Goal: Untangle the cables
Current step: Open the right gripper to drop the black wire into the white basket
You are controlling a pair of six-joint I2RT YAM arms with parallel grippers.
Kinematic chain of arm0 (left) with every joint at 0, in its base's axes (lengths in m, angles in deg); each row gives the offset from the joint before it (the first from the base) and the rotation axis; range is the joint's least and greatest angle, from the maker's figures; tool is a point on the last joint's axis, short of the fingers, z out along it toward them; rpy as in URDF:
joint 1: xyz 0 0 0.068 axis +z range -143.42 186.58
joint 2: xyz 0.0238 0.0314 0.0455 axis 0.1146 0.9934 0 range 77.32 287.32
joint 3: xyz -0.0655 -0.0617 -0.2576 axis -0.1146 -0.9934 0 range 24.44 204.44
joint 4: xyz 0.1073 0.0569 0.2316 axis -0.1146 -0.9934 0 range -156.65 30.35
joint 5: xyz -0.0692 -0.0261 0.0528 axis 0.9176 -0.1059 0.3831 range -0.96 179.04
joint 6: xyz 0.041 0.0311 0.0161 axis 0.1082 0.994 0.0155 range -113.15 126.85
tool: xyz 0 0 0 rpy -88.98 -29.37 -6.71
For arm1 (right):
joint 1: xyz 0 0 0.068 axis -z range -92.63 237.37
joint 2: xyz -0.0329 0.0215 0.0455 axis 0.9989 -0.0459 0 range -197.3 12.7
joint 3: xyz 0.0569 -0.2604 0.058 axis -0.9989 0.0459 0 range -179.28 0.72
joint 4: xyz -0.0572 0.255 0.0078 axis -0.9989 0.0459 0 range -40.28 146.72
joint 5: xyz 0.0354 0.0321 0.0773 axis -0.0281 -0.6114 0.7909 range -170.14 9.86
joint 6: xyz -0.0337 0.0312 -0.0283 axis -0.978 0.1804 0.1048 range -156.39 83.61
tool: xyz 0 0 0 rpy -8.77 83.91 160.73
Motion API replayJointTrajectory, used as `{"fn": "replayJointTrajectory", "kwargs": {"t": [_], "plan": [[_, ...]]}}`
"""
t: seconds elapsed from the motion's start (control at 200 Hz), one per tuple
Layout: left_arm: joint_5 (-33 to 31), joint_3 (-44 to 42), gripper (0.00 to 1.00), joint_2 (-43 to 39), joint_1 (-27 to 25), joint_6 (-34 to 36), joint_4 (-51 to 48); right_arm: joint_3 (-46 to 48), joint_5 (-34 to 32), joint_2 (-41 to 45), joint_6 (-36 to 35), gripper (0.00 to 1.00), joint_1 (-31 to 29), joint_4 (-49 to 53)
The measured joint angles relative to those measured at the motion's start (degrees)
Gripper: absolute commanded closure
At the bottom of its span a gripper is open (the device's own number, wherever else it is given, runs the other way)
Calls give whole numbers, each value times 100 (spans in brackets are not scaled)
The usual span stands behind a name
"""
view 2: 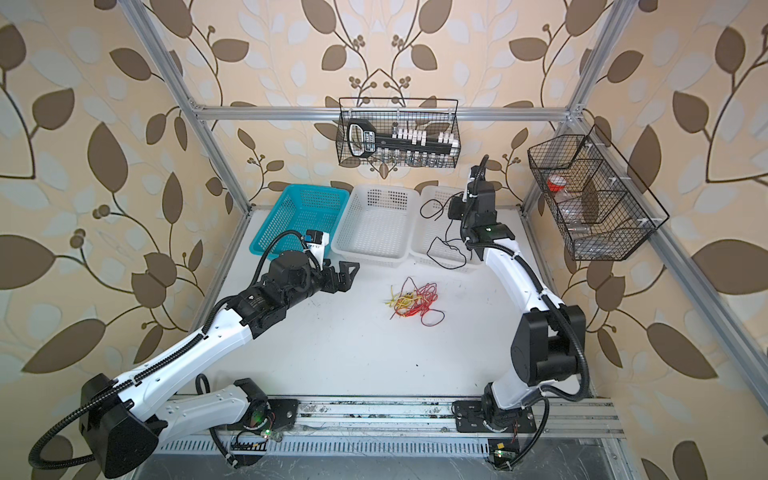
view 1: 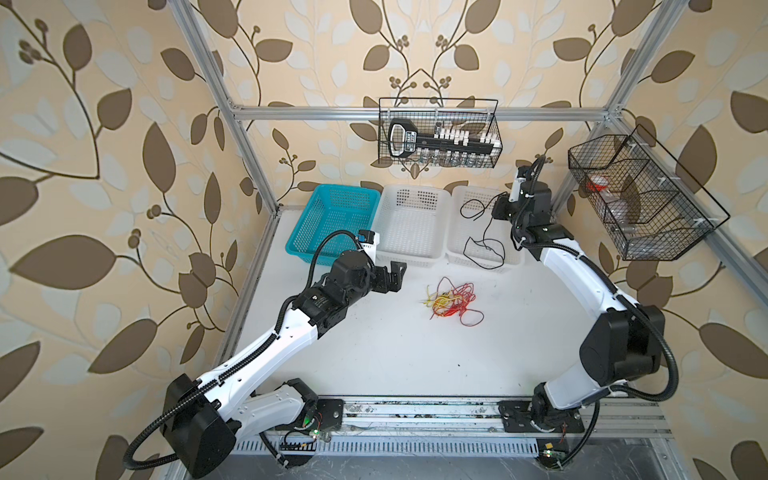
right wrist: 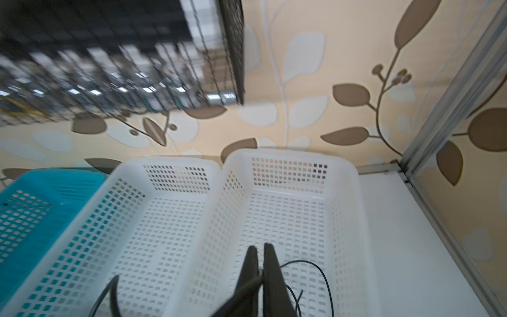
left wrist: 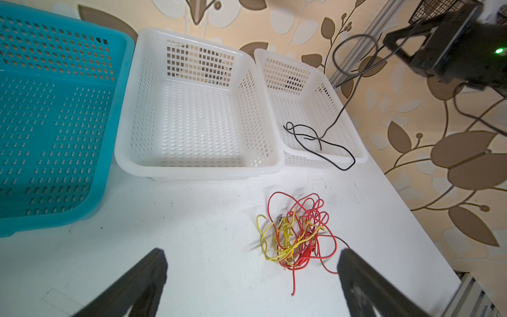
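Observation:
A tangle of red and yellow cables (view 1: 452, 300) (view 2: 412, 300) (left wrist: 297, 237) lies on the white table, right of centre. One black cable (left wrist: 337, 118) (right wrist: 310, 261) hangs from my right gripper (right wrist: 260, 247) (view 1: 496, 209), which is shut on it above the right white basket (view 1: 452, 252). The cable's lower loops rest in that basket and drape over its front rim. My left gripper (left wrist: 252, 255) (view 1: 395, 274) is open and holds nothing. It hovers over the table left of the tangle, in front of the baskets.
A teal basket (view 1: 299, 245) and a middle white basket (view 1: 384, 245) stand in a row with the right white one along the back wall. A black wire basket (view 1: 438, 160) hangs on the back rail and another (view 1: 665, 249) on the right frame.

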Motion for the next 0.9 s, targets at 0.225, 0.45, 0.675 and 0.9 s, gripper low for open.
{"fn": "replayJointTrajectory", "kwargs": {"t": [0.225, 0.45, 0.675, 0.9], "plan": [[26, 0, 1, 221, 0, 0, 0, -208, -479, -1156, 186, 100, 155, 533], [74, 0, 1, 595, 0, -103, 0, -295, -673, -1775, 225, 93, 155, 903], [271, 2, 1, 909, 0, -131, 2, -299, -667, -1805, 234, 68, 157, 973], [271, 87, 1, 1259, 0, -175, -162, -297, -463, -1762, 210, 48, 157, 1051]]}}
